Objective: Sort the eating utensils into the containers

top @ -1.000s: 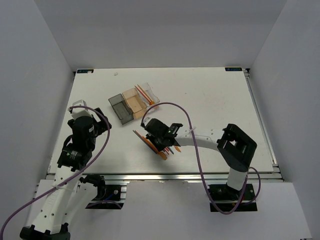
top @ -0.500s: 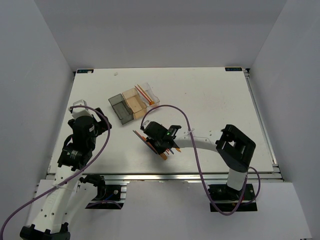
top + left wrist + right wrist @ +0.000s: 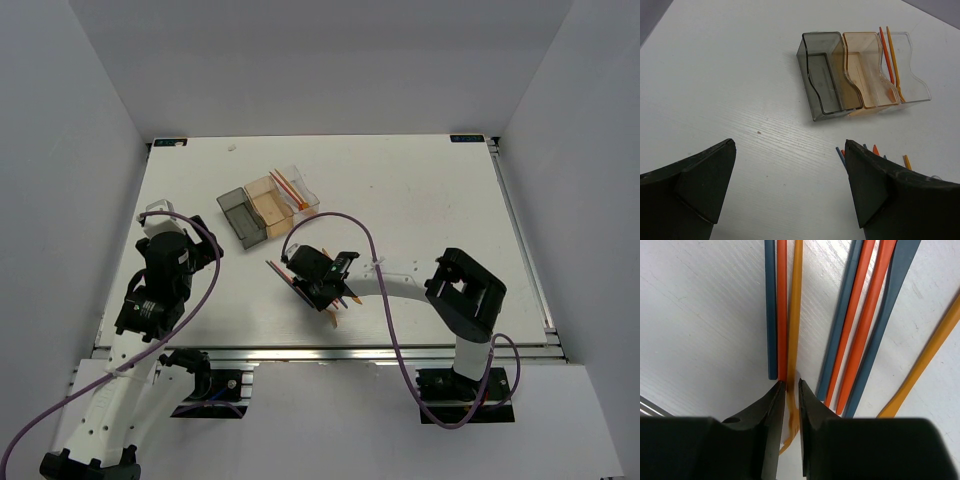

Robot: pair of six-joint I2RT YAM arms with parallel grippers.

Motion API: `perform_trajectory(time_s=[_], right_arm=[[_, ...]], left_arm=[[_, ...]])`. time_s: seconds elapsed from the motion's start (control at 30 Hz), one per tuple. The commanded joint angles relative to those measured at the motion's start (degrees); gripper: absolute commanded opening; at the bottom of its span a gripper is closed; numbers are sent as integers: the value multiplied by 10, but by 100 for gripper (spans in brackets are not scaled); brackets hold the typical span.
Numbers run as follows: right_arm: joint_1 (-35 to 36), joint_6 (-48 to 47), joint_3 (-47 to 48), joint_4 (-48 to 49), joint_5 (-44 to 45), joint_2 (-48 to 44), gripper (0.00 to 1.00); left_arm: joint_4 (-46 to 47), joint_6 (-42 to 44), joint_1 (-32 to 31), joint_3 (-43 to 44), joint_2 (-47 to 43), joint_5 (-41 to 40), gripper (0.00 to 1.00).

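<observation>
Several slim eating utensils in blue, red and orange [image 3: 860,325] lie side by side on the white table, under my right gripper [image 3: 318,285]. My right gripper [image 3: 790,384] is down at the table, its jaws slightly open around a yellow-orange utensil [image 3: 796,305] that lies beside a red one [image 3: 782,305] and a blue one [image 3: 771,310]. The containers stand in a row: dark grey [image 3: 822,80], amber [image 3: 865,70], clear [image 3: 912,80]. The clear one holds two utensils, red [image 3: 883,50] and orange [image 3: 892,60]. My left gripper [image 3: 789,145] hangs wide open over bare table, holding nothing.
The containers [image 3: 268,205] sit behind the utensil pile [image 3: 280,272], left of the table's middle. Purple cables loop over both arms. Grey walls close in the table on three sides, and a metal rail [image 3: 330,350] runs along the near edge.
My right arm has shifted slightly left and toward the near edge, gripper staying low over the pile. An orange utensil end now sticks out nearer the front. The left arm has not moved.
</observation>
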Motion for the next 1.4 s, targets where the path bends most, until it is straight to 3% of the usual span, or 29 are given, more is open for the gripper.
perform_trajectory(time_s=[0.0,0.13,0.23,0.4,0.5,0.57,0.87,1.17,1.37], right_arm=[[3,-6,-10,-12,10,15,23],[3,-8,-13,-8,10,15,13],[3,-8,-6,-16,22,22,24],[3,-10,-11,-21,16,29,24],[3,-8,-15,-20,15,29,19],[3,-7,-19,-13,11,19,10],[1,7,18,-16,26,-43,7],[-69,-36,215,-34,25,6,7],[-161,-102,381,18,-79,106,7]], left_arm=[[7,4,-2,-2,-3,4,98],[7,4,-3,-2,-5,2,98],[7,4,-2,-2,-4,3,98],[7,4,-2,-2,-3,2,98],[7,4,-2,-2,-3,1,98],[7,4,-2,-2,-4,1,98],[6,4,-2,-1,-5,0,98],[5,3,-2,-1,-6,-2,98],[6,2,-3,-2,-8,-3,98]])
